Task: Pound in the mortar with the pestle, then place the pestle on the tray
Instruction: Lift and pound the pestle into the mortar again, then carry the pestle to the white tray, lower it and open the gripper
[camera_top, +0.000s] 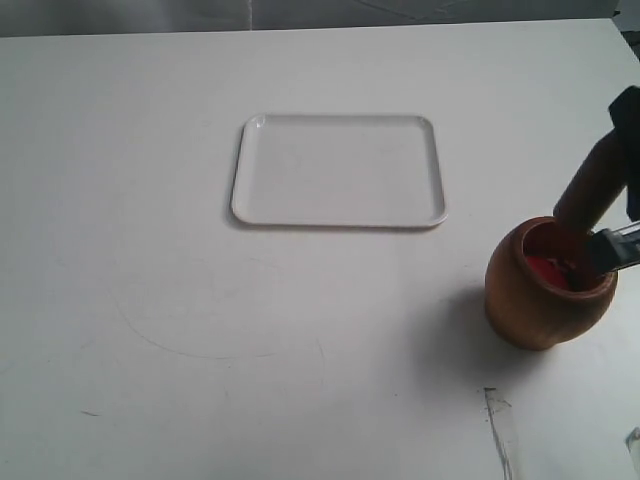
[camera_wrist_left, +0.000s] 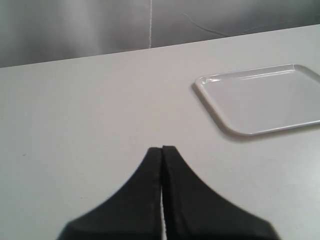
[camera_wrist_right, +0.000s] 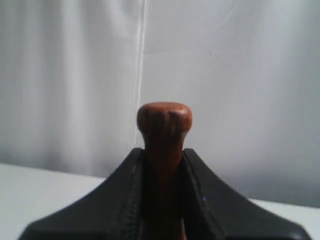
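Exterior view: the mortar (camera_top: 545, 290) stands upright on the tabletop (camera_top: 150, 300), on the right side, well apart from the tray (camera_top: 240, 170), which lies flat farther back near the middle with nothing on it. The pestle (camera_top: 590, 190) leans out of the mortar's mouth. Its thick end is down inside, by something red (camera_top: 548, 270), and its upper part runs off toward the picture's edge. What the red stuff is cannot be told.

Left wrist view: the left tool (camera_wrist_left: 162, 150) is clenched with its fingers pressed together and nothing between them. It hangs over bare tabletop with the tray off to one side.

Right wrist view: the right tool (camera_wrist_right: 162, 155) is grasping the pestle by its thin neck, both fingers tight against the wood just under the knob (camera_wrist_right: 164, 117).

Handling, as a judgement: the pestle is turned wood, so stiff, fairly light and probably smooth enough to slip. The neck under the knob looks like the sensible hold, since the knob would catch on the fingers when the stick is lifted. On a downward stroke only the squeeze keeps it from sliding up. Nothing holds the mortar, and with its round belly a slanted push might shove or rock it. The tray looks like thin plastic, light and easily nudged.
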